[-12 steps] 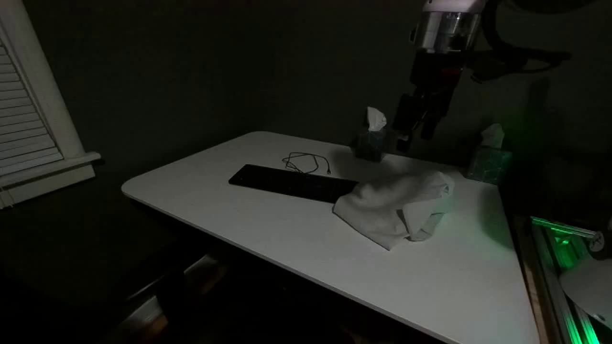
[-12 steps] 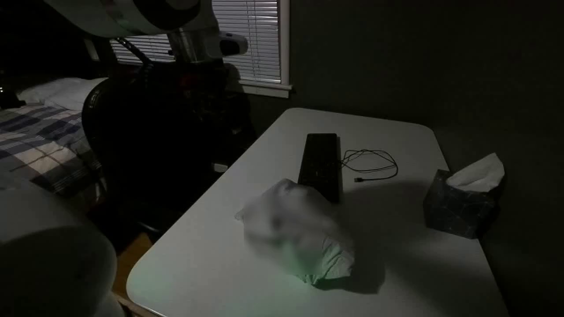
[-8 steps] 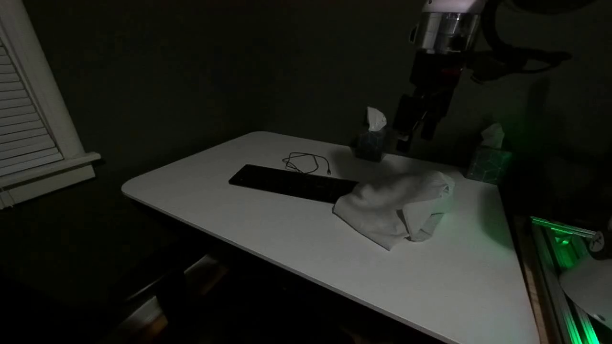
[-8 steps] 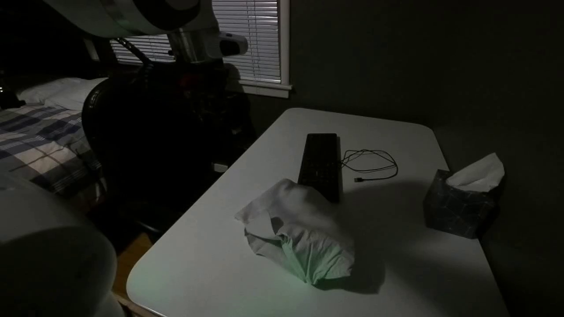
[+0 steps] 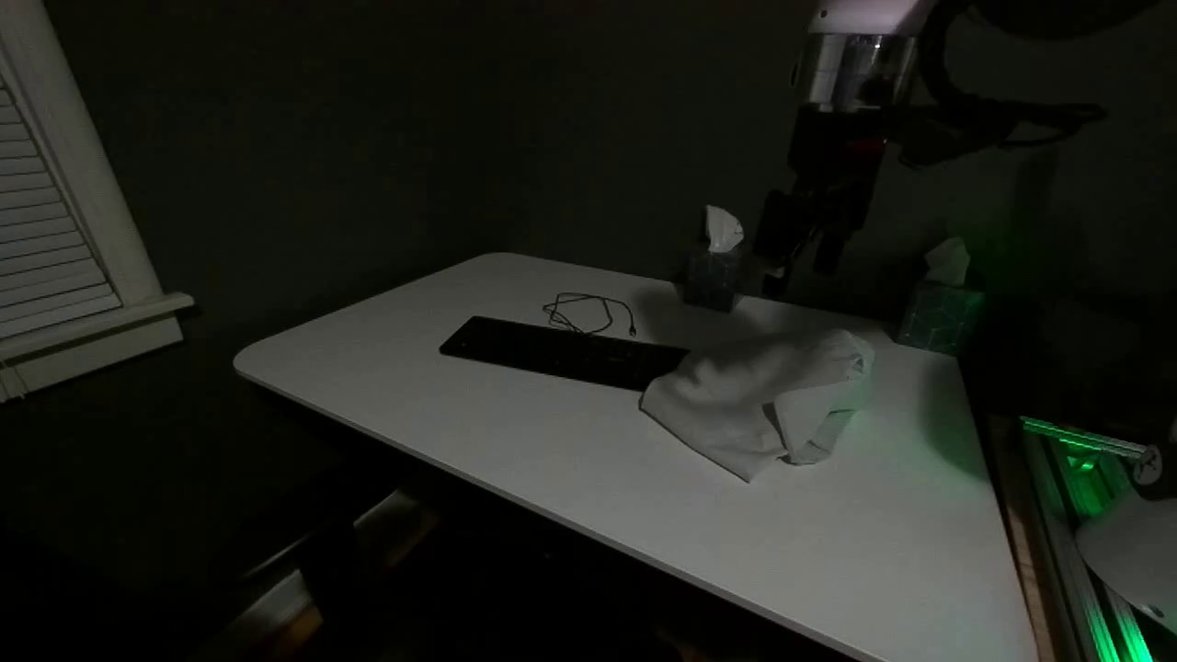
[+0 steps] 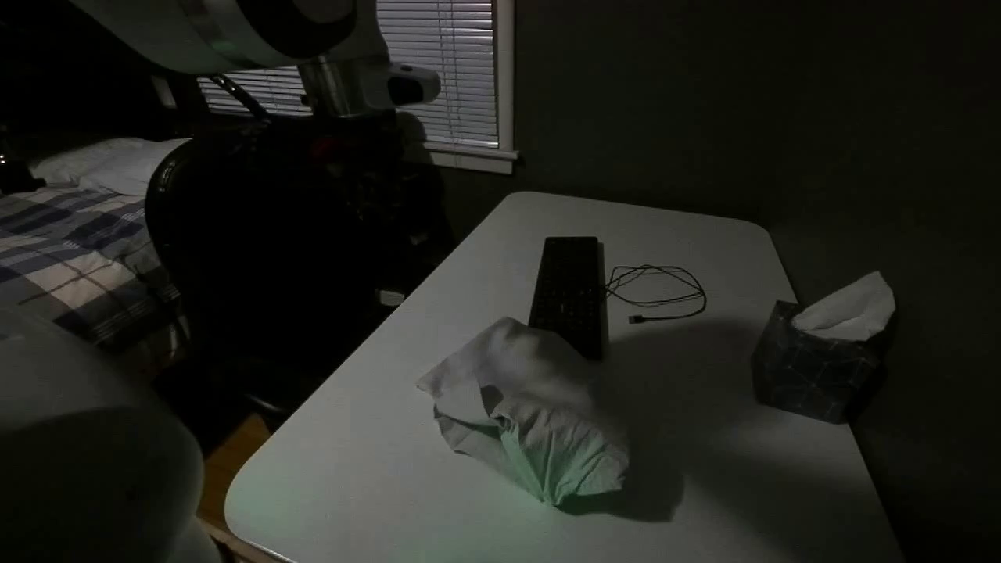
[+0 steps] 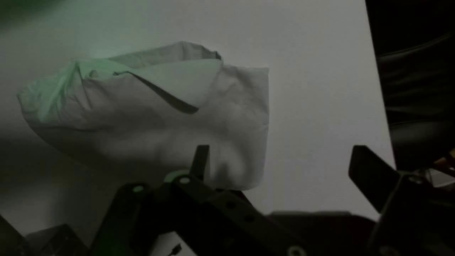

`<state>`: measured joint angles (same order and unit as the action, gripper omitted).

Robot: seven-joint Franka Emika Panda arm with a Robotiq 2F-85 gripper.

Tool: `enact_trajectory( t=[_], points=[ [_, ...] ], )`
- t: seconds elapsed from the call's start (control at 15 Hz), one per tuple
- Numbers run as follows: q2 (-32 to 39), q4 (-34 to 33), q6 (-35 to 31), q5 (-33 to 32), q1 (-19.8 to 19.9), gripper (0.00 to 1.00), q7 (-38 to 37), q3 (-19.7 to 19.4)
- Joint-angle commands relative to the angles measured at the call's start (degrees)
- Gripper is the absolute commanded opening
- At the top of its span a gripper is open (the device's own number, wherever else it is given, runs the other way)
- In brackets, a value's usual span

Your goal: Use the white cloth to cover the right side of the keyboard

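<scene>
The white cloth [image 5: 736, 386] lies crumpled and partly folded on the white table [image 5: 441, 432]. It covers one end of the black keyboard [image 5: 561, 353]; the rest of the keyboard shows. The cloth [image 6: 532, 391] and keyboard [image 6: 567, 285] also appear in an exterior view, with the cloth over the near end. My gripper [image 5: 800, 262] is above the table, apart from the cloth. In the wrist view the gripper [image 7: 280, 151] is open with nothing between its fingers. The cloth [image 7: 170, 124] lies below its left finger there. The keyboard is mostly hidden by the gripper in that view.
A tissue box [image 5: 713, 279] stands at the table's back edge, and another tissue box [image 5: 942, 315] stands at the back corner. A thin black cable [image 6: 665, 303] lies beside the keyboard. A dark chair [image 6: 250, 258] stands along the table's side.
The arm and gripper have moved slightly downward. The cloth, keyboard and tissue boxes keep their places; part of the cloth looked blurred in an earlier exterior frame.
</scene>
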<state>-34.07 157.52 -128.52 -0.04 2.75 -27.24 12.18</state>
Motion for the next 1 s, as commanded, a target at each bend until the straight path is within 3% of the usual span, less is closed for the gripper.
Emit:
enact_trajectory(
  t=[0.0, 0.13, 0.47, 0.67, 0.87, 0.93],
  points=[
    [6.93, 0.00, -1.54, -3.99, 4.06, 1.00, -12.16, 4.90],
    [10.87, 0.12, -1.59, -5.66, 5.21, 1.00, -18.02, 4.86],
    [20.63, -0.67, -10.38, -16.33, 10.48, 1.00, -37.07, 3.74],
    [24.69, -1.43, -9.59, -23.82, 18.31, 1.00, -48.92, 9.82],
    [27.32, -2.89, -6.53, -29.85, 23.23, 1.00, -60.75, 14.39],
    [25.29, -1.08, -7.82, -27.44, 13.32, 1.00, -54.20, 4.00]
  ],
)
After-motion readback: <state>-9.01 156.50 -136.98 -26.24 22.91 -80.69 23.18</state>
